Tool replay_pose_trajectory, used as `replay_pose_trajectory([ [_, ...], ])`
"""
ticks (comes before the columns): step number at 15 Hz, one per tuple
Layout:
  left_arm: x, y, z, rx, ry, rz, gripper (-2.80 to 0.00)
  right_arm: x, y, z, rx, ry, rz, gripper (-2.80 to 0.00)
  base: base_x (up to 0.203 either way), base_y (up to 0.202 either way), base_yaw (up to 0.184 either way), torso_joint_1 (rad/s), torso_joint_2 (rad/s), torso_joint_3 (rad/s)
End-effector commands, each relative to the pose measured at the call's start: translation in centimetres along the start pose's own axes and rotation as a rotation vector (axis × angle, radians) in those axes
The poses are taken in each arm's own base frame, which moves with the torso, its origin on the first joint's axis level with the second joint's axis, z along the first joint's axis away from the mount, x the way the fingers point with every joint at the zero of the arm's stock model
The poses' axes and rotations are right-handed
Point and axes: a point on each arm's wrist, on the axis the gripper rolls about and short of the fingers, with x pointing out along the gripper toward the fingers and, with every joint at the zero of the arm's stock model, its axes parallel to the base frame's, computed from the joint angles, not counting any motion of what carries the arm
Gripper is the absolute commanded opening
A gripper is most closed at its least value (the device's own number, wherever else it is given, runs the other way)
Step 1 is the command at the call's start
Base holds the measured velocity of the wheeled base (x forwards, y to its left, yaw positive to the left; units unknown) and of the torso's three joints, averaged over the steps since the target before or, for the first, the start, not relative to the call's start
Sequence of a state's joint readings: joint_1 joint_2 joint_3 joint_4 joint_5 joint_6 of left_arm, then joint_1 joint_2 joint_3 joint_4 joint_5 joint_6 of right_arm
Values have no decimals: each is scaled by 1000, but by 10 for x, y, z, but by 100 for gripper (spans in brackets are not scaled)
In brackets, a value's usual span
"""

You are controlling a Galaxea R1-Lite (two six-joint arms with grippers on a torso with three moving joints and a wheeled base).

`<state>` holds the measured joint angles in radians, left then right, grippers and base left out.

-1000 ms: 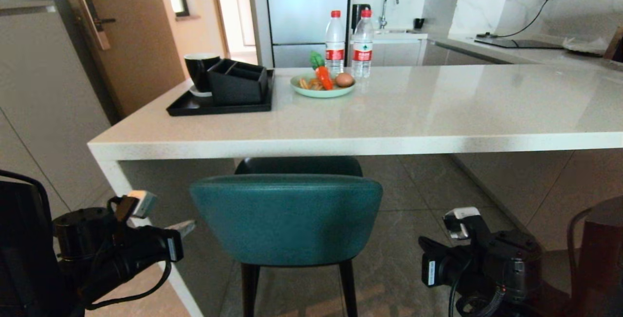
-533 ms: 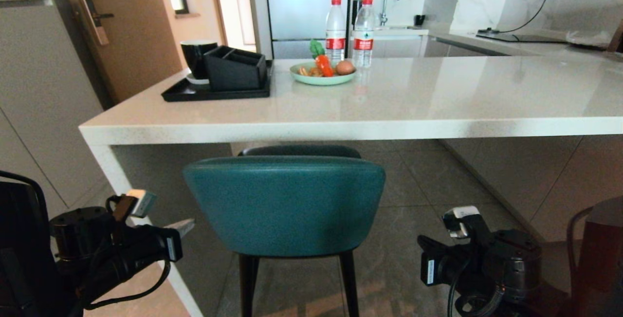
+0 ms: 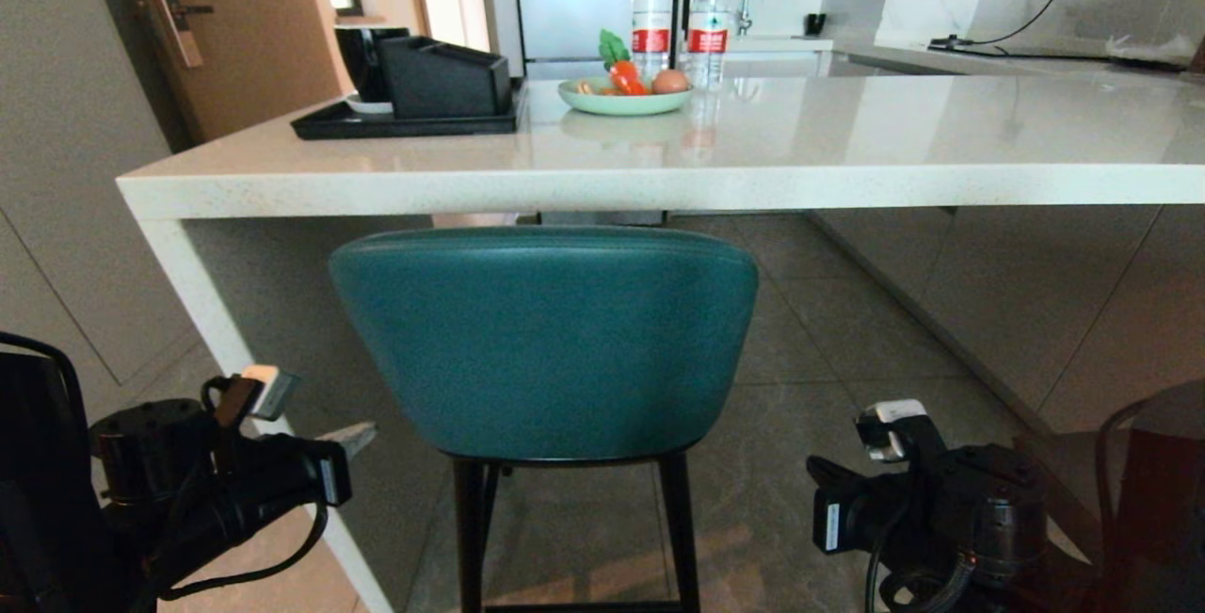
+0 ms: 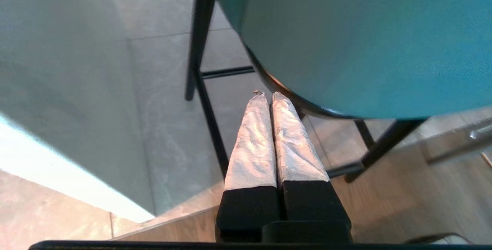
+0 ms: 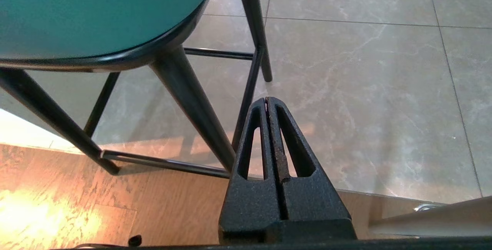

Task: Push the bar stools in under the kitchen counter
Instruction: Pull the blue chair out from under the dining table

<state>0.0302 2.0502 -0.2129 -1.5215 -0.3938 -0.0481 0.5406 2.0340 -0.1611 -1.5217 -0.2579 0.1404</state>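
Observation:
A teal bar stool [image 3: 544, 340] with thin black legs stands in front of me, its curved back just below the kitchen counter's thick white edge [image 3: 659, 189]. My left gripper [image 3: 362, 434] hangs shut and empty, low at the stool's left. In the left wrist view its tips [image 4: 269, 95] sit close under the teal seat shell [image 4: 365, 38]; I cannot tell whether they touch. Low on the stool's right is my right gripper [image 3: 817, 474], also shut on nothing. From the right wrist, its tips [image 5: 266, 99] point past a black leg [image 5: 192, 100] of the stool [image 5: 96, 8].
The counter's white end leg [image 3: 188, 283] stands close to my left arm. On the worktop are a black tray [image 3: 405, 121] with a mug and box, a green plate [image 3: 623, 103] of food and two water bottles [image 3: 651, 10]. Part of my right arm shows low right.
The whole head view has shifted: the camera is lower and closer, so the teal stool looms larger under the counter edge. A dark seat back behind it has dropped out of sight. Both grippers keep their places.

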Motion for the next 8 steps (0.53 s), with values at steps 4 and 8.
replay_pose_trajectory([
  [4,0,1,9,15,-43,7,-280,-2,-4,1,8,-7,-17,-280,0,0,0,-7,38,30],
  [8,14,12,29,44,-138,25,-280,21,-20,23,48,-110,-81,-280,0,0,0,0,0,0],
])
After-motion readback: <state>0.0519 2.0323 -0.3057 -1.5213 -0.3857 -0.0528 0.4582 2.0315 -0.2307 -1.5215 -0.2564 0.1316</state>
